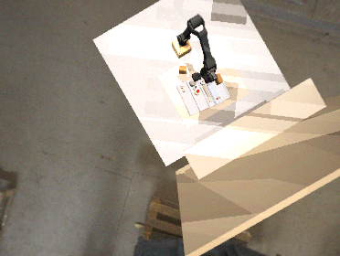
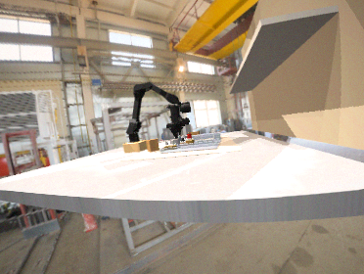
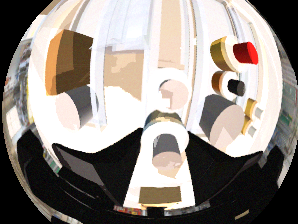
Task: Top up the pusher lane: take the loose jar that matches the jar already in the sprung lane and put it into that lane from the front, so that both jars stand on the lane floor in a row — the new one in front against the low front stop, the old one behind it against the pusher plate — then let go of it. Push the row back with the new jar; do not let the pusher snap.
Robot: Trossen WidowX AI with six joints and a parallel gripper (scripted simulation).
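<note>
the claw (image 1: 197,77) (image 2: 178,132) (image 3: 164,133) is clamped on a jar (image 3: 165,142) with a dark grey cap (its top looks pale in the wrist view), at the near end of the lanes. just beyond it, in line with it, stands another pale-topped jar (image 3: 173,94); whether the two touch, i cannot tell. to the right in that view are a red-capped jar (image 3: 235,53) and a black-capped one (image 3: 227,84). an orange-brown block (image 1: 183,69) (image 2: 153,145) sits on the tabletop (image 1: 137,55) (image 2: 161,181), beside the lane unit (image 1: 186,101) (image 2: 205,143).
</note>
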